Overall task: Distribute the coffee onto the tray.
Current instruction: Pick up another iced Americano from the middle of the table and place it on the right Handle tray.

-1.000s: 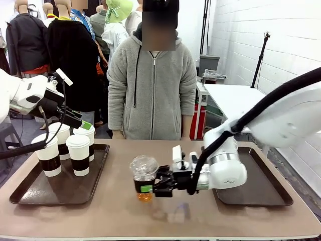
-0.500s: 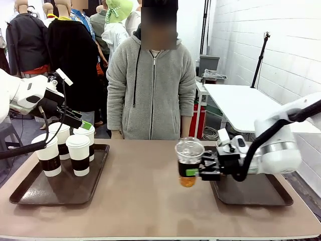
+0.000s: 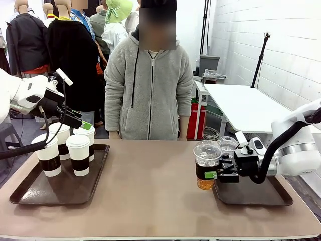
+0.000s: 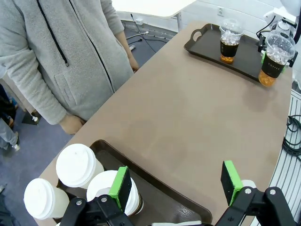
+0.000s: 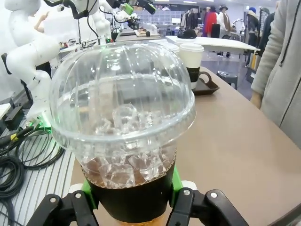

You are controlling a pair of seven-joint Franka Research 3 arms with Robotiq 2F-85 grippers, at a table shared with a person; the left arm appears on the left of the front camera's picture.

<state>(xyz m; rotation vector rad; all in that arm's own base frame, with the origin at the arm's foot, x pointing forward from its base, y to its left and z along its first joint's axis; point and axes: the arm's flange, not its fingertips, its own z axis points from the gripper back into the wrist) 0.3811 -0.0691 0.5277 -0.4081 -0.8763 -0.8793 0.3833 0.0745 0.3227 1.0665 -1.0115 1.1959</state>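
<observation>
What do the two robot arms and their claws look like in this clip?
Both arms are glossy white with rounded joint housings. The right arm carries a thick black cable looping to its wrist, and its black claw has green pads. The left arm has a thinner black cable and a small white tag; its black claw has bright green pads.

Four white paper cups (image 3: 70,150) (lidded, black-sleeved); two clear iced coffees (image 3: 206,170); two brown trays (image 3: 30,193); one person (image 3: 149,85).
</observation>
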